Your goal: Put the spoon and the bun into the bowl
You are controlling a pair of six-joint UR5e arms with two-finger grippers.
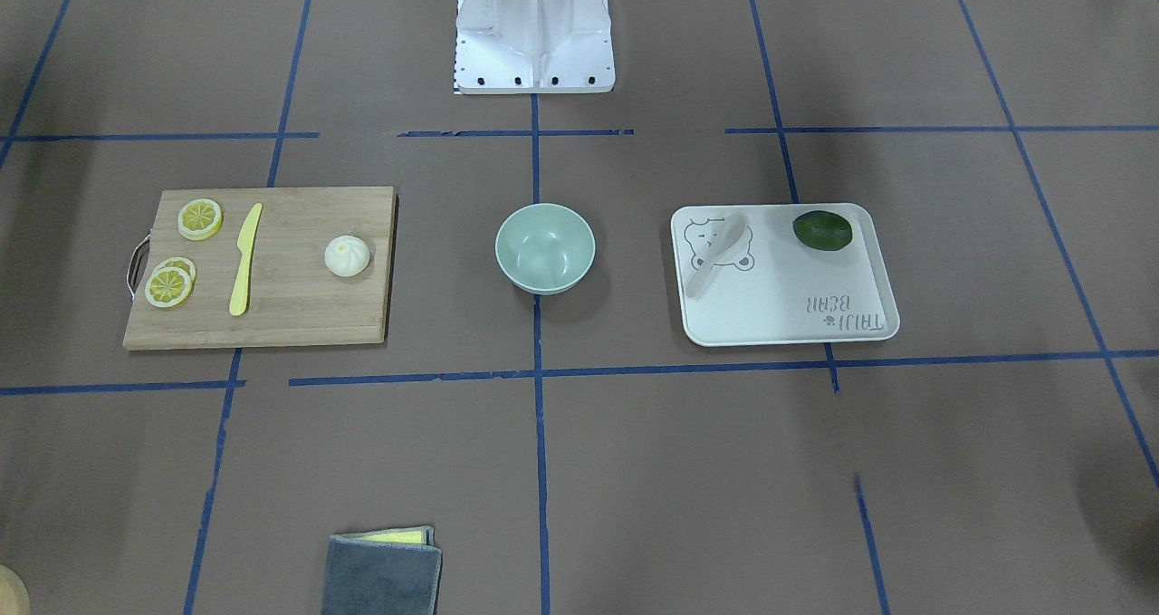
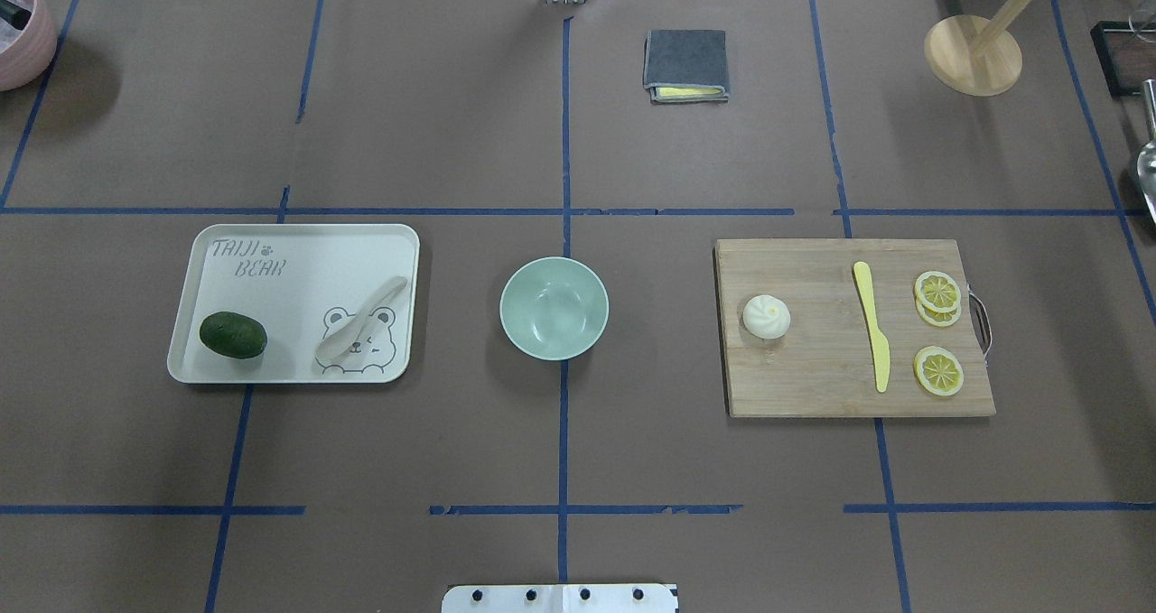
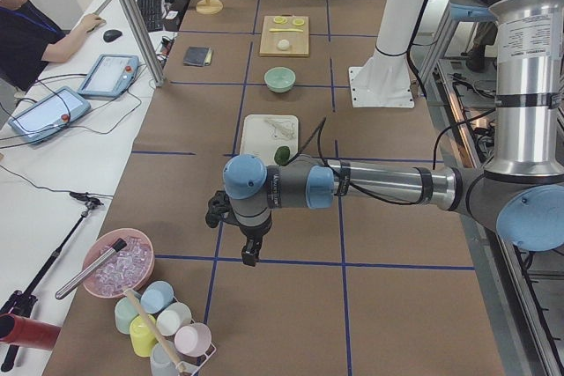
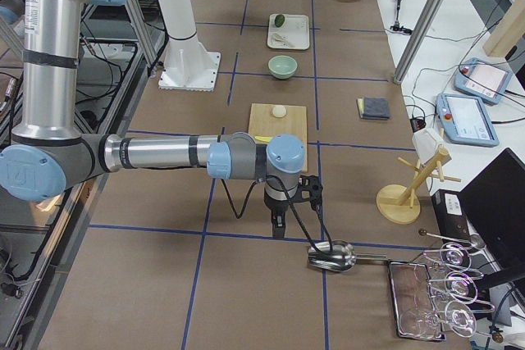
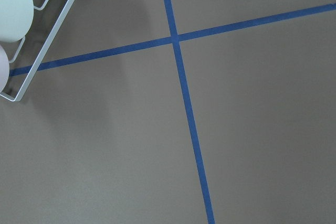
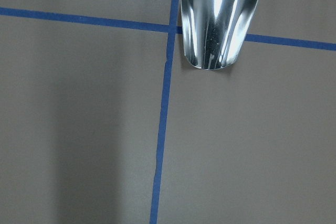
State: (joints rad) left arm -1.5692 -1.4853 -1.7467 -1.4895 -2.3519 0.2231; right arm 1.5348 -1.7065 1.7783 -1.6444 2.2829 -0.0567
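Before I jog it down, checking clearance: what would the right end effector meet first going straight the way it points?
Probably bare table: the right end effector points down beside a tape crossing, with the scoop just aside. Depth is unclear.

Shows a brown desk [image 2: 406, 432] taped in blue. Bears a bowl [image 2: 554, 308] between a white tray [image 2: 298, 306] and a wooden board [image 2: 813, 378], a grey cloth [image 2: 685, 58] farther out.

Overhead and front-facing cameras look steeply down from opposite sides, sharing the bowl [image 2: 554, 308] between tray [image 2: 343, 265] and board [image 2: 813, 374]. Side cameras look along the table [image 3: 397, 305] from each end. Wrist cameras face it at close range.
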